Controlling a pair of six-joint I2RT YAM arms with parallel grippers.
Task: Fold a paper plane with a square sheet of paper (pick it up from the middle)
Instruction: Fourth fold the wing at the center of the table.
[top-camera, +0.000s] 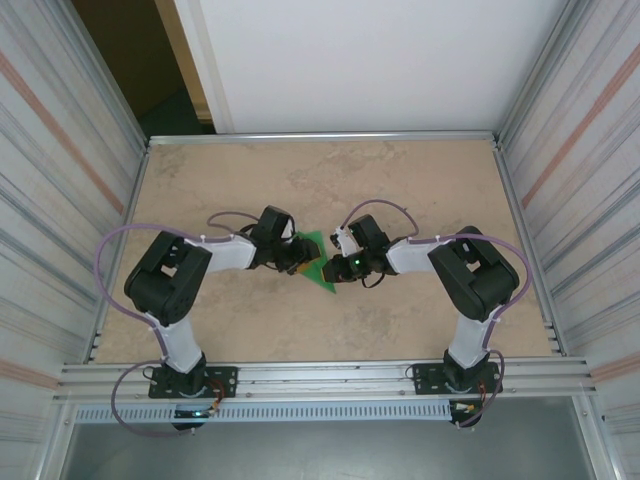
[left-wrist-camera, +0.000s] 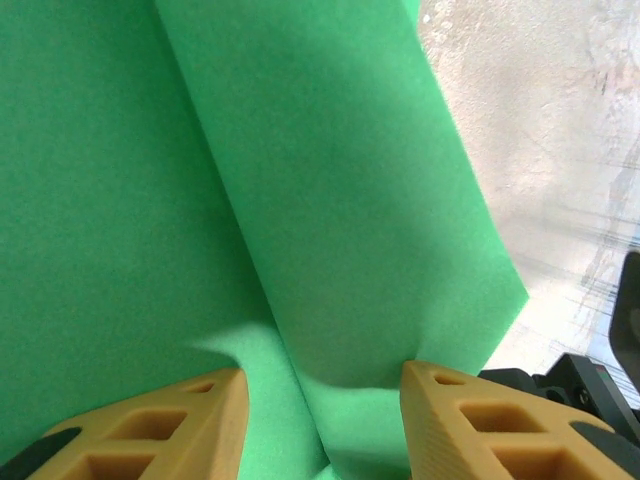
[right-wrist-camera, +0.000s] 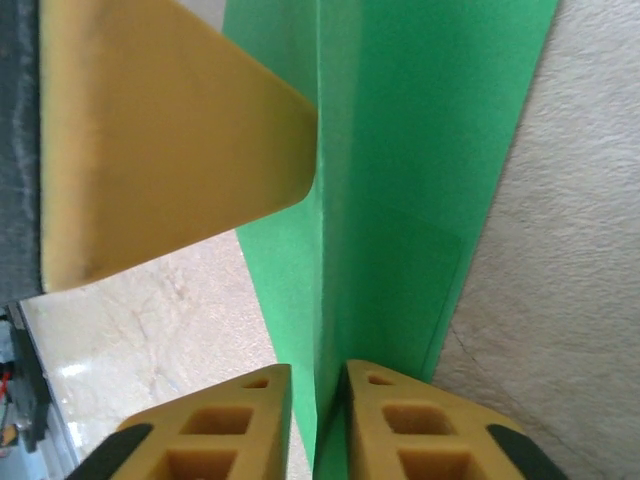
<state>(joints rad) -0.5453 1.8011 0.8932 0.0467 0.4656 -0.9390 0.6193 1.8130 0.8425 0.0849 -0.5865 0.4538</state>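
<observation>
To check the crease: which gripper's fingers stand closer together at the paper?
The right gripper: a narrow gap, astride the green paper; the left gripper gapes wide.

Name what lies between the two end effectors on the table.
The folded green paper spans the gap between the left end effector and the right end effector. This is clearest in the top view.

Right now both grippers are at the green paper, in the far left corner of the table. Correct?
Wrong place. The green paper lies mid-table, not in the far left corner; the top external view shows it. The left gripper and right gripper are both at it.
</observation>
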